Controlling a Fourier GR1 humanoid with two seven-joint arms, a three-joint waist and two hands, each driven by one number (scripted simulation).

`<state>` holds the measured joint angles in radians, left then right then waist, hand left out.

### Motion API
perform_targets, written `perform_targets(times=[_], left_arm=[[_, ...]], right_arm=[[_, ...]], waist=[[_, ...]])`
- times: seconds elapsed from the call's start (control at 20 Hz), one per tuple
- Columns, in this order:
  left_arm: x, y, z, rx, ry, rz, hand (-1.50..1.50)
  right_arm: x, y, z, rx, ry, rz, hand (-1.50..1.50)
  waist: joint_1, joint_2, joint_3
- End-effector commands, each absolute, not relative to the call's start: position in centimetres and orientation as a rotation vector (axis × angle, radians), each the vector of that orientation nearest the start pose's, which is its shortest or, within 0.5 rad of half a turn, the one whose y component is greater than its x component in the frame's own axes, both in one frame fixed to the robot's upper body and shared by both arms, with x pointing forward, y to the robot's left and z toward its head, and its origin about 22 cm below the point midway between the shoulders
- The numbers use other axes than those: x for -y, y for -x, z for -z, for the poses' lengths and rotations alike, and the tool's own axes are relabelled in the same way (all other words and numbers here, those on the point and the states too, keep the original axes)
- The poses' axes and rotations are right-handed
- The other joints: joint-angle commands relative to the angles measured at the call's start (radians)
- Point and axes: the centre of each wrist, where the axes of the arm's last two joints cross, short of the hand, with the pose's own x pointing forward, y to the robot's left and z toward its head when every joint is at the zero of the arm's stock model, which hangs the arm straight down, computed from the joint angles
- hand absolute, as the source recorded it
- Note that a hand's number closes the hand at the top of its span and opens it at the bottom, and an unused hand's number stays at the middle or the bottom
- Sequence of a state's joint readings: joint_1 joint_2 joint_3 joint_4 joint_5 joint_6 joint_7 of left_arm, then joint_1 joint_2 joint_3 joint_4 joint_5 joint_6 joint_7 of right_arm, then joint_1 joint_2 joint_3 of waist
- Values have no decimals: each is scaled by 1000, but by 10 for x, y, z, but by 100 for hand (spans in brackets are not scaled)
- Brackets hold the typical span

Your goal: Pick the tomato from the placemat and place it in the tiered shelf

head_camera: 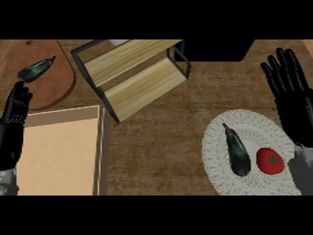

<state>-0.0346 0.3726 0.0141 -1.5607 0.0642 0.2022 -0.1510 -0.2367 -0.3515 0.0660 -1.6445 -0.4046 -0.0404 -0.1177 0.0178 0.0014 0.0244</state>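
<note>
A red tomato (270, 160) lies on the right half of a round white woven placemat (254, 130) at the lower right. A dark eggplant (237, 151) lies on the same mat just left of the tomato. The tiered shelf (133, 75), black frame with two light wooden boards, stands at the upper middle. My right hand (299, 102) is open with straight fingers pointing up, above and right of the tomato, not touching it. My left hand (8, 129) is open at the far left edge, fingers up, holding nothing.
A brown wooden cutting board (50, 78) at the upper left carries a dark green vegetable (35, 69). A shallow wooden tray (57, 151) lies at the lower left beside the left hand. A dark box (216, 49) sits behind the shelf.
</note>
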Motion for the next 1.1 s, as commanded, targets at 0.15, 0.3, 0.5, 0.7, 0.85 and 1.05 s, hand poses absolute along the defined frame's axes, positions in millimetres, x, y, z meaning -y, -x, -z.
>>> perform_targets(times=[0.15,0.3,0.5,0.7,0.85,1.05], left_arm=[[-316,-225,4,1506,-356,149,0],[-308,-218,15,1444,-299,148,0],[-288,-212,28,1334,-178,213,0],[-275,-220,25,1332,-157,238,0],[-275,-219,40,1327,-126,240,0],[-285,-228,34,1326,-171,256,0]], right_arm=[[373,-242,-65,1615,483,2,-150],[443,-197,-42,1230,894,-120,-150],[430,-164,-5,1246,861,308,-150],[408,-145,-8,1398,696,219,-150],[414,-142,-20,1433,658,94,-150],[379,-153,-60,1374,586,-44,-150]], waist=[[-119,3,-29],[-184,58,-49],[-96,-2,-24],[-60,-6,-25],[-52,-2,-26],[-42,-1,-30]])
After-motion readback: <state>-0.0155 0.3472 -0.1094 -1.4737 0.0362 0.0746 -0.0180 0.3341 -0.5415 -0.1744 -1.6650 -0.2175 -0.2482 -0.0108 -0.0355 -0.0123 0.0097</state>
